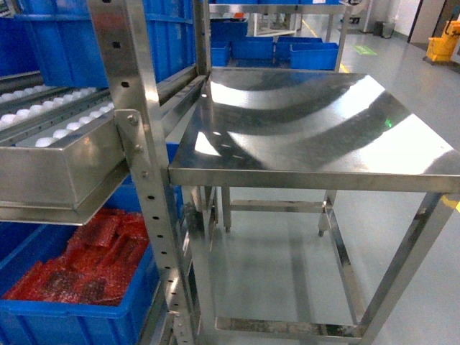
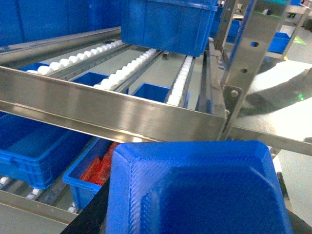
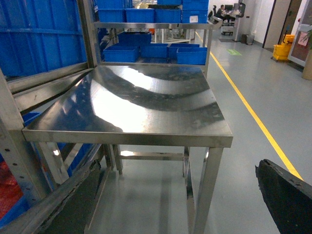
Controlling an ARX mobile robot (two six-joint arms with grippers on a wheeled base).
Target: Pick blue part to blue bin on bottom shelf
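The blue part (image 2: 195, 190) fills the lower half of the left wrist view, a blue ridged block with a hollowed face. My left gripper (image 2: 195, 219) is shut on it, and one black finger (image 2: 92, 214) shows at its left edge. It hangs in front of the rack's steel rail, above the lower level. Down to the left, the blue bin (image 2: 29, 146) sits open on the bottom shelf (image 2: 22, 192), whose white rollers show. My right gripper (image 3: 180, 204) is open and holds nothing, low in front of the steel table. Neither gripper appears in the head view.
A like crate with red crinkly bags (image 2: 95, 170) (image 1: 79, 273) stands right of the blue bin. A roller level with a steel front rail (image 2: 112, 114) carries another blue crate (image 2: 165, 24) above. The flat steel table (image 1: 309, 122) (image 3: 141, 102) adjoins the rack upright (image 1: 144, 158).
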